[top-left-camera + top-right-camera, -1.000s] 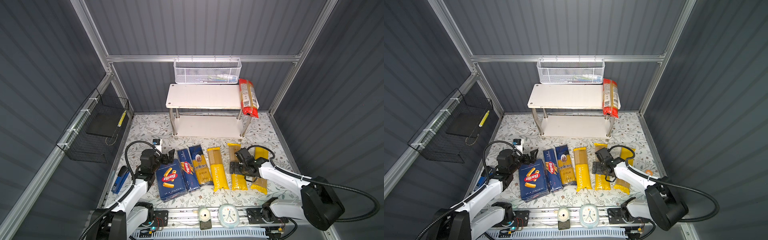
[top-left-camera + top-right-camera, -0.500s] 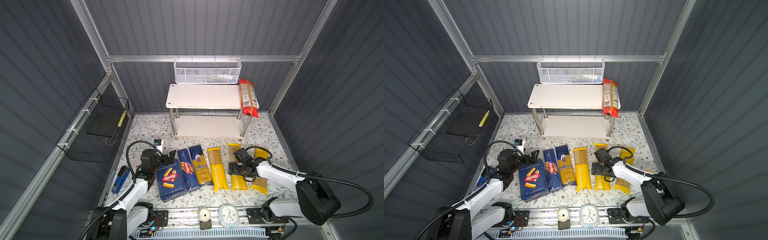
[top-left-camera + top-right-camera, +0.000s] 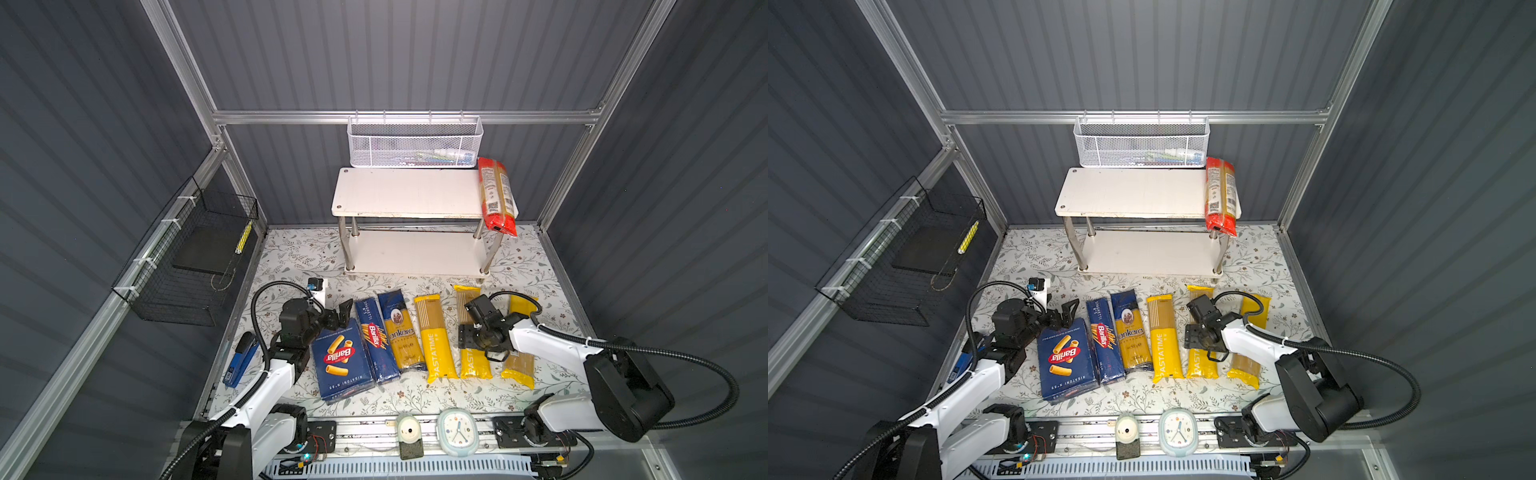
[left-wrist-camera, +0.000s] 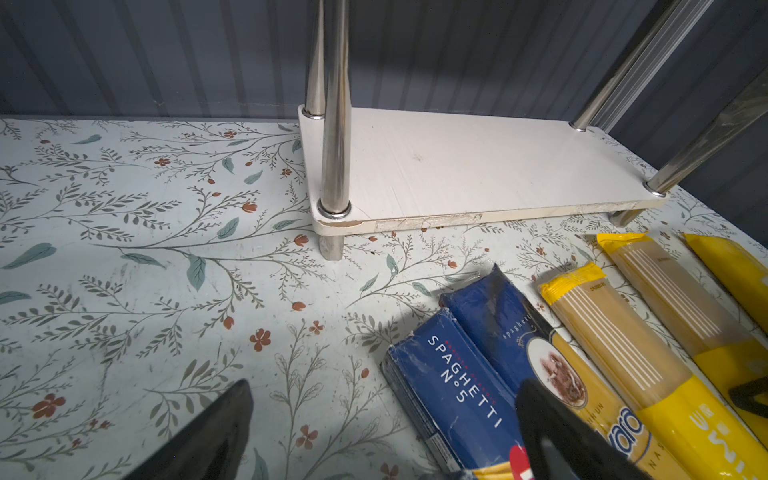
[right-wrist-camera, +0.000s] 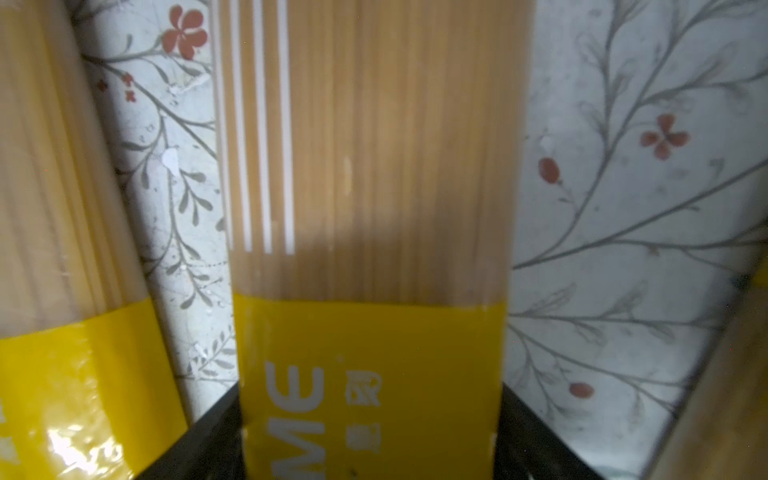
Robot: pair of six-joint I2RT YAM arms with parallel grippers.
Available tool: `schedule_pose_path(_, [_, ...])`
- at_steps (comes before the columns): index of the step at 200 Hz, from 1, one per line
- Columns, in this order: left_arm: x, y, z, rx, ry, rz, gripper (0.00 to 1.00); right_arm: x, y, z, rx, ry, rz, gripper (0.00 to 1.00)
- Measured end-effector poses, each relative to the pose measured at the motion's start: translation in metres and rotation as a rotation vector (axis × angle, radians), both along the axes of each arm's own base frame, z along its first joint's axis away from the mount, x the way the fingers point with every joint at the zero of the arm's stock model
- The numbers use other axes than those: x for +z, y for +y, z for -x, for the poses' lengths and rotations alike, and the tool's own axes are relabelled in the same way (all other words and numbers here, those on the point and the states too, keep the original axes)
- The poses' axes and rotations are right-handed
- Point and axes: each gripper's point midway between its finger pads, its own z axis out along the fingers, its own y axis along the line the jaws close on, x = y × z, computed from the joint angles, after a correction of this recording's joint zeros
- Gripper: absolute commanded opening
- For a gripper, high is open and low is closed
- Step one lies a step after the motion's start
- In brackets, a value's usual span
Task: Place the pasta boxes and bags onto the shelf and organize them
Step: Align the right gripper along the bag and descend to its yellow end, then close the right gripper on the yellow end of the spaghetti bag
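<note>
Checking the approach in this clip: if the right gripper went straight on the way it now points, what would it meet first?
The yellow PASTATIME spaghetti bag lying flat on the floral mat: the right gripper points down at it, jaws astride its sides. Whether they touch it is unclear.

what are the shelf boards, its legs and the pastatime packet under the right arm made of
Shelf boards: probably white laminated wood board, matte; the front edge is chipped.
Legs: polished metal tube, judging by the mirror-like reflections.
PASTATIME packet: thin plastic film, clear over the strands, with glossy yellow print on the rest.
</note>
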Motion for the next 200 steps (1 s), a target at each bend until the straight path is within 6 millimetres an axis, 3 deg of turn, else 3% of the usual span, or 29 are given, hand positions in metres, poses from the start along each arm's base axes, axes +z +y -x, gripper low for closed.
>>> schedule_pose_path(103, [-0.003, 0.000, 0.002, 0.000, 0.006, -0.001, 1.00, 0.010, 0.000, 0.001, 0.001, -0.050, -0.031, 0.56])
schedule_pose_path(152, [-0.004, 0.001, 0.002, 0.002, 0.006, -0.002, 0.99, 0.010, 0.000, 0.001, -0.009, -0.079, -0.053, 0.55])
schedule_pose_path(200, [-0.004, 0.002, 0.001, 0.011, 0.006, -0.005, 1.00, 0.010, 0.001, 0.000, -0.014, -0.082, -0.062, 0.44])
